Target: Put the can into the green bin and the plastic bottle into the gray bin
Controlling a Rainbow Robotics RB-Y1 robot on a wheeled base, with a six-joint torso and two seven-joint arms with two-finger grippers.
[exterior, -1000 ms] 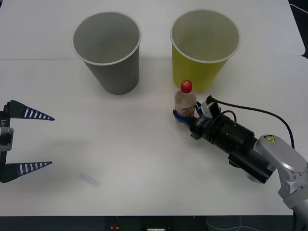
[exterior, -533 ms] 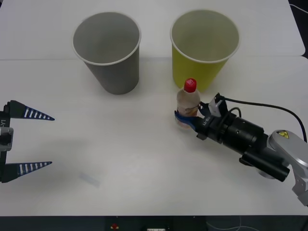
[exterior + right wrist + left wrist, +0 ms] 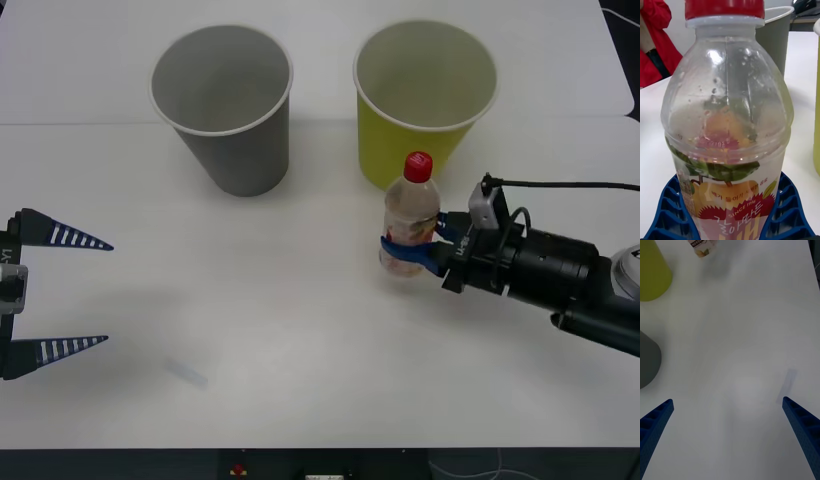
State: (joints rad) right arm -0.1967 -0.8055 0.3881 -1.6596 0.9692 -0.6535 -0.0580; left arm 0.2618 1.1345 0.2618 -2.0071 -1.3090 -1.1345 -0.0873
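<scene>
Front view: the right gripper (image 3: pixel 408 252) clasps the plastic bottle (image 3: pixel 409 216) at its labelled lower body, upright, just in front of the green bin (image 3: pixel 424 100); the gray bin (image 3: pixel 224 108) stands well apart toward the robot's left; the left gripper (image 3: pixel 60 292) waits near the table's (image 3: pixel 300 340) left edge, fingers spread. Right wrist view: blue ribbed fingers (image 3: pixel 666 210) press both sides of the label; the bottle looks empty, so probably light, thin-walled and slippery; the stiffer labelled band seems the sound hold.
</scene>
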